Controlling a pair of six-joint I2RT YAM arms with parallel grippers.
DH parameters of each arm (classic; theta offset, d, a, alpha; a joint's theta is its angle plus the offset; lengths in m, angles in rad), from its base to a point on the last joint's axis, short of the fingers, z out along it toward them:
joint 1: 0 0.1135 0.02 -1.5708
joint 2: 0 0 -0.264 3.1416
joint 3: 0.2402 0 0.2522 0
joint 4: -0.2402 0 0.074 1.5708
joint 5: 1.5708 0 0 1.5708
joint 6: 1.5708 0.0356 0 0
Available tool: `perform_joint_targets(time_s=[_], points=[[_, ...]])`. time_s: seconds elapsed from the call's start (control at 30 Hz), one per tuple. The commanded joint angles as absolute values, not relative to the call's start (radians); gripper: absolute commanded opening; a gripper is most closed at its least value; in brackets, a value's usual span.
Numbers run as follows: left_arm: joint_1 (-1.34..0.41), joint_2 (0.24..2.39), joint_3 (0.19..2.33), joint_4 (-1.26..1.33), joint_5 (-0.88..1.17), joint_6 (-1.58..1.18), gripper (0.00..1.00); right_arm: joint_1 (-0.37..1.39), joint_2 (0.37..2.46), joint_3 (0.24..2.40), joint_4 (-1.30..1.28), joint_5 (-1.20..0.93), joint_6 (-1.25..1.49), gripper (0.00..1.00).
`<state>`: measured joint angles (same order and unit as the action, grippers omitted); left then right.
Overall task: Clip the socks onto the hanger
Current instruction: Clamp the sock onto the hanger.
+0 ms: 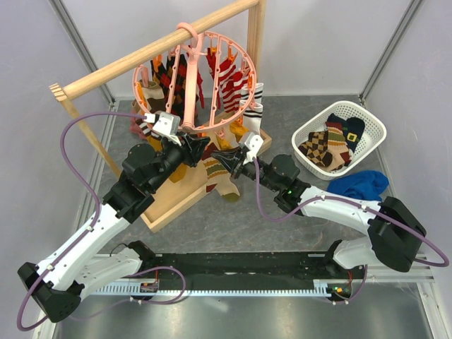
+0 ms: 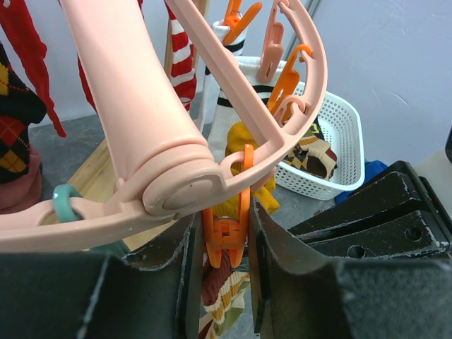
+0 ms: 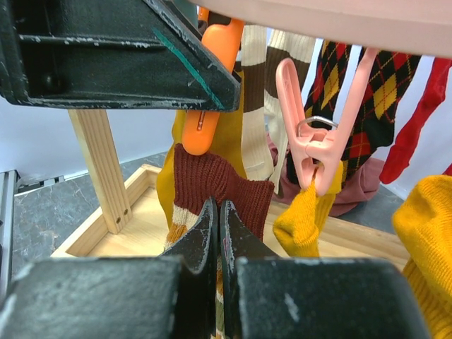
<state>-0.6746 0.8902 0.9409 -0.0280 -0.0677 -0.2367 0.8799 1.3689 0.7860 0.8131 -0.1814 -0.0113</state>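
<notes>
Closest, my right claw (image 3: 216,212) pinched a brown-cuffed sock (image 3: 240,187); my left claw (image 2: 222,236) squeezed an orange clip (image 2: 244,180) under the hanger (image 2: 141,120).

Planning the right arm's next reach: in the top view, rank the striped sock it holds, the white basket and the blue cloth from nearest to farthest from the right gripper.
1. The striped sock, pinched in the right gripper itself.
2. The white basket, off to its right, toward the back.
3. The blue cloth, farther right, in front of the basket.

Overhead view looking down from behind, wrist views close under the hanger (image 1: 192,85), sharing its orange clip (image 2: 226,233)
</notes>
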Motion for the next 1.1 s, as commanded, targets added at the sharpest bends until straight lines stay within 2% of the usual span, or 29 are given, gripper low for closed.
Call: perform_joint_targets(time_s=[0.0,1.07], points=[[-0.672,0.903,0.92,-0.064,-0.04,-0.262,0.02,0.884,1.374,0.811,0.89,-0.184,0.0,0.0],[-0.67,0.905,0.917,-0.066,-0.06,-0.268,0.02,0.885,1.344,0.765,0.936,-0.218,0.046,0.0]])
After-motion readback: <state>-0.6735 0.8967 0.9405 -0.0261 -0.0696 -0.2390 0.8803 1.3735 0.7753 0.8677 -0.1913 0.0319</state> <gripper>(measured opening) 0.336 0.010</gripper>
